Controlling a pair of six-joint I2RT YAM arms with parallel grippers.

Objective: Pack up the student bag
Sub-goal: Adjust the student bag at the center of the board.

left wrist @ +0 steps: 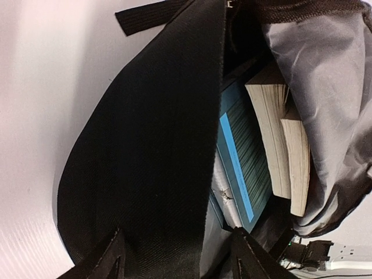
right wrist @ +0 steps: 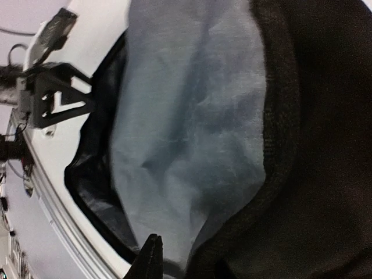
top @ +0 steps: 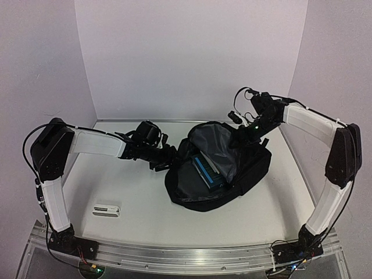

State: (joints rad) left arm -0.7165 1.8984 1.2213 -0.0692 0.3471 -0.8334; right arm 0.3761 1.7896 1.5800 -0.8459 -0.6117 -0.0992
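Note:
The student bag (top: 247, 168) lies open in the middle of the table, its grey lining (right wrist: 186, 116) showing. Inside it are a blue-covered book (left wrist: 244, 157) and two paperbacks with their page edges up (left wrist: 270, 128). My left gripper (top: 164, 158) is at the bag's left side. Its fingers (left wrist: 110, 258) stand wide apart astride the black front wall (left wrist: 151, 163), open. My right gripper (top: 241, 136) is at the far right rim. One of its fingers (right wrist: 150, 258) shows against the lining, the other is hidden under the black rim (right wrist: 279, 145), and it is shut on that rim.
A small white flat object (top: 106, 209) lies on the table near the left arm's base. A black webbing strap (left wrist: 145, 14) trails off the bag's far end. White walls close off the back and both sides of the table (top: 139, 192).

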